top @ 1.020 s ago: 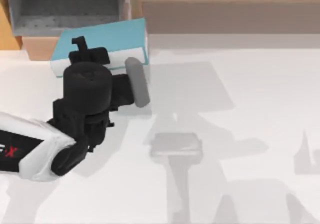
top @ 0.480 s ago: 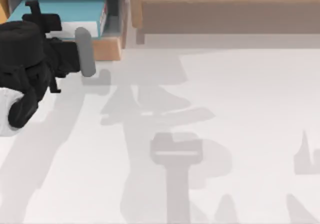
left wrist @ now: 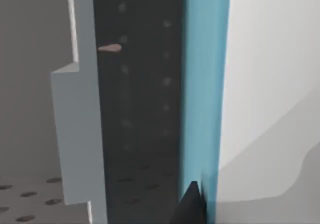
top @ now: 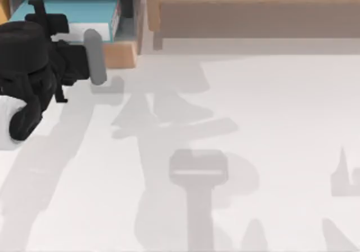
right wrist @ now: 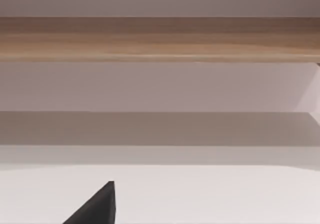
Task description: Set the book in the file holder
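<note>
Holding the book (top: 73, 10) inside the file holder (top: 121, 52) at the table's far left corner, teal cover lying just beyond the left gripper (top: 48, 24), red spine marks facing the holder's right wall; pinching the book's near edge, judging by the dark fingertip (left wrist: 192, 199) pressed against the teal cover (left wrist: 205, 84) in the left wrist view, with the holder's grey wall (left wrist: 82, 124) standing just beside; sitting apparently settled in the bin, so nearing the release; risking a drag-out if the fingers part too little while pulling back, the cover catching on a pad; risking a knock on the tan front base from the wrist hanging close above it, shifting the holder; keeping the right arm parked, facing the long wooden shelf (right wrist: 160, 39), finger state impossible to tell.
</note>
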You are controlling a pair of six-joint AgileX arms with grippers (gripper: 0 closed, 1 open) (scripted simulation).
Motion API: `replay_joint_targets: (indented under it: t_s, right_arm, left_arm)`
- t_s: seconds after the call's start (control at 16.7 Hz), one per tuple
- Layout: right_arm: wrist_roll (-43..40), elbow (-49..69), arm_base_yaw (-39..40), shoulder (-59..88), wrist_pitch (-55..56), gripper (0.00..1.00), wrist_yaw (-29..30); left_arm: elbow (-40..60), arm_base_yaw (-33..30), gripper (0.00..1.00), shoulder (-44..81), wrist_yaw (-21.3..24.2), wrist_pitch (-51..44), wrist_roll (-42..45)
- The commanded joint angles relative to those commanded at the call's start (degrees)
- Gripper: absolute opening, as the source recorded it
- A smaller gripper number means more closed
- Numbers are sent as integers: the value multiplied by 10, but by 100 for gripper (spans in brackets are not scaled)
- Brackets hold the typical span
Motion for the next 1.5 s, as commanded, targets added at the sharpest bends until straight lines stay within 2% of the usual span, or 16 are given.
replay_joint_targets:
  t_s: [0.3, 0.6, 1.38, 1.5]
  right_arm:
    - [0, 0, 0, 0, 0, 100, 0]
    - [0, 0, 0, 0, 0, 100, 0]
    - [0, 0, 0, 0, 0, 100, 0]
    - [0, 0, 0, 0, 0, 100, 0]
  left_arm:
    - [54, 9, 0, 47, 8, -4, 2]
    - [61, 10, 0, 57, 10, -6, 3]
    - [61, 10, 98, 57, 10, -6, 3]
    - [61, 10, 100, 57, 10, -6, 3]
